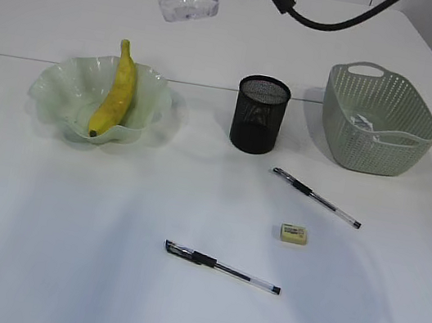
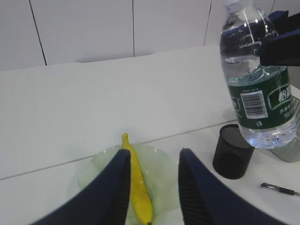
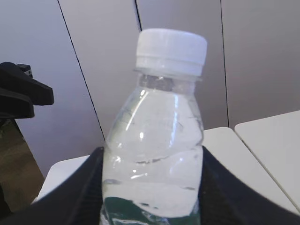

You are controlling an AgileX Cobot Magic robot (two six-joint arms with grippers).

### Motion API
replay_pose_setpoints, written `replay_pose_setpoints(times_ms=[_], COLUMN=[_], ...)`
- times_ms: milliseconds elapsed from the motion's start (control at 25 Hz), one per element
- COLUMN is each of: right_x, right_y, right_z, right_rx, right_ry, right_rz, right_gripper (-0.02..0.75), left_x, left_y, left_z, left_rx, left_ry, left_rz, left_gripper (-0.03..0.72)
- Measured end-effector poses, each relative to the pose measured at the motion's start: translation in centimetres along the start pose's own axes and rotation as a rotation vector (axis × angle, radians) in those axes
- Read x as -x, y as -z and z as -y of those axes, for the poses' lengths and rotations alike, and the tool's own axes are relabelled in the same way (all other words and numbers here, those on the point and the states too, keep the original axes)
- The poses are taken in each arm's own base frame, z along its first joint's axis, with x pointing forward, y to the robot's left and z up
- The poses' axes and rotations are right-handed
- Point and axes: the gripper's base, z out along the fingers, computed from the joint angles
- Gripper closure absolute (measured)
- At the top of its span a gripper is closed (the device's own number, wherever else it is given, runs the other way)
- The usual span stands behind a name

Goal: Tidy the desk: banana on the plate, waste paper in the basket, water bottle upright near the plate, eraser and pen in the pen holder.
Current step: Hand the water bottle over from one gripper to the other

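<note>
You had one basket, one plate bearing one banana, one water bottle grasped aloft by your right hand, one pen holder, two pens, one eraser on the table. Your left hand was released, empty.

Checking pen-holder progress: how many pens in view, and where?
2. One pen lies on the table right of the pen holder, in front of the basket. The other pen lies nearer the front, left of the eraser. The holder's inside isn't visible.
</note>
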Motion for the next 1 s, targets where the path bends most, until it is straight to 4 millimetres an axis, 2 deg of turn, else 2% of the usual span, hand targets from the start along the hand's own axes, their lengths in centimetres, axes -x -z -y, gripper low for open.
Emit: replay_pose_setpoints(times_ms=[240,640,1000], right_x=[-0.8,-1.0,-2.4], right_y=[-0.2,-0.2,-0.5], right_z=[0.5,0.6,1.4], right_rx=[-0.002,-0.005,-0.008], right_ry=[-0.015,-0.014,-0.038], right_rz=[-0.007,-0.019,-0.036], right_gripper=[0.36,0.36,0.36], left_x=[0.0,0.1,-3.3], left_y=[0.0,-0.1,-0.7], left_z=[0.6,0.5,-0.1], left_rx=[-0.028,-0.02,0.024], left_ry=[-0.003,-0.001,0.044], left_rz=[-0.001,0.019,-0.011], left_gripper=[0.449,0.449,0.449])
